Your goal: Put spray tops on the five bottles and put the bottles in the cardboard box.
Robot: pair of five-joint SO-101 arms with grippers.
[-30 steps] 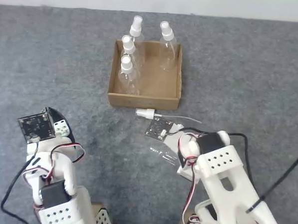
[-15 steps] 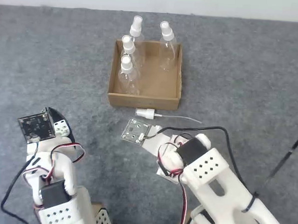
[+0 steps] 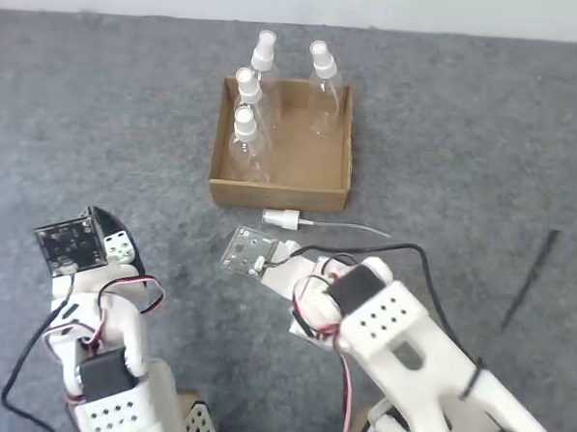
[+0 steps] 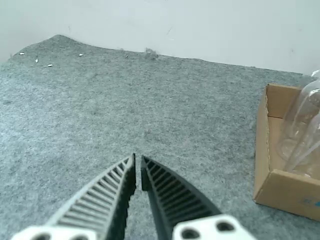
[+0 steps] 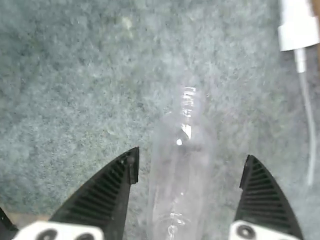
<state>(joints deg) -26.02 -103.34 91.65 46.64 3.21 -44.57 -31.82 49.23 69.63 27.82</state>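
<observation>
Bottle (image 5: 182, 170): clear, lying on the grey tabletop (image 3: 467, 138) between the jaws of the right gripper (image 5: 191, 156), touching neither.
Right gripper: spread wide, low over the bottle, near centre.
Spray top (image 3: 282, 218): loose on the tabletop, just near of the cardboard box (image 3: 280, 192), thin tube pointing right.
Cardboard box: far centre, with four capped bottles (image 3: 246, 141) standing inside.
Left gripper (image 4: 138, 160): pressed together, near left, well apart from the box.

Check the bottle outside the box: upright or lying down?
Lying down. The bottle lies lengthwise on the mat between the right gripper's open jaws; a spray top lies loose nearby.
</observation>
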